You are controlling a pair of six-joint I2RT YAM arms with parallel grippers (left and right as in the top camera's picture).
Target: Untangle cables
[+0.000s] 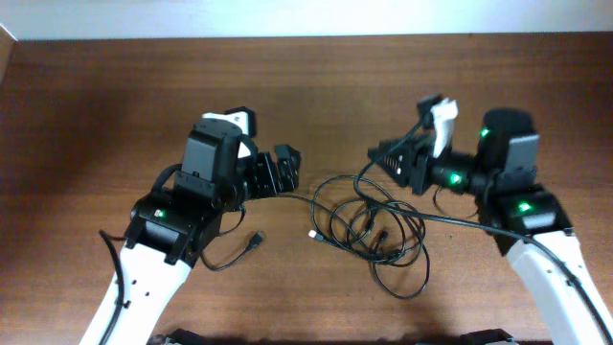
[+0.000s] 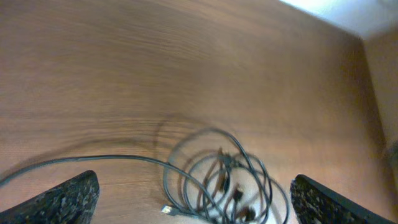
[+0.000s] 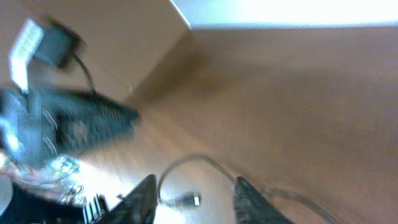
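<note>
Over counter (image 1: pixel 96 96): left gripper (image 1: pixel 292 171) w/ jaws spread wide, right gripper (image 1: pixel 374 159) w/ jaws parted too, both empty. Between them, mid-counter, tangled cables (image 1: pixel 374 230). Best to pinch free plug (image 1: pixel 313 233), draw outward slowly, w/o tightening loops.

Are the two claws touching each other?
Apart. Overhead shows the left gripper and right gripper separated by bare table and cables.

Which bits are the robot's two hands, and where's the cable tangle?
Left hand (image 1: pixel 285 170): overhead view, between its fingertips.
Right hand (image 1: pixel 381 161): overhead view, between its fingertips.
Cable tangle (image 1: pixel 372 228): overhead view, knotted middle.
</note>
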